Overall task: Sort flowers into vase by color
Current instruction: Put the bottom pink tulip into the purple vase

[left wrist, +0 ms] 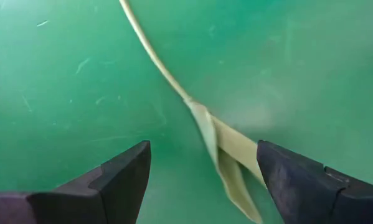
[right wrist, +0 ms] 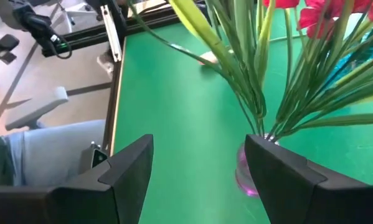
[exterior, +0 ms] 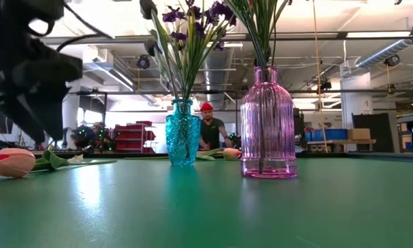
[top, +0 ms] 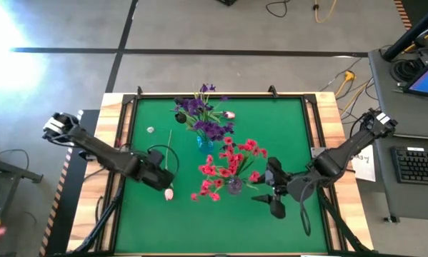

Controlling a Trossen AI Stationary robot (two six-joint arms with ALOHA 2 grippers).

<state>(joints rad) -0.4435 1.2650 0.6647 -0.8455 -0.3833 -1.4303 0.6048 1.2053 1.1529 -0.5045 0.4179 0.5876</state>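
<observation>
A tulip [top: 169,193] lies flat on the green table [top: 285,128], well to the side of the blue vase [top: 203,143]. Its pink-white bud points toward the table's near edge, and its thin stem [left wrist: 155,59] runs up toward a small white thing [top: 150,130]. The flower looks very light and bendy, and the bud looks soft, so a hard squeeze could squash it. The stem is the best place to grab, just above the floppy leaves [left wrist: 230,162].

The left gripper [left wrist: 202,177] hangs right over that stem with its fingers apart, holding nothing. The right gripper [top: 274,193] waits just beside the pink vase [exterior: 268,124], fingers apart too and empty.

The blue vase holds purple flowers [top: 203,114]. The pink vase, near it, holds red flowers [top: 231,168]. Another tulip [top: 229,114] lies close to the blue vase.

The table top is smooth and flat, so a thin stem is hard to pinch off it. Far behind the blue vase a person [exterior: 210,131] sits in a big workshop.
</observation>
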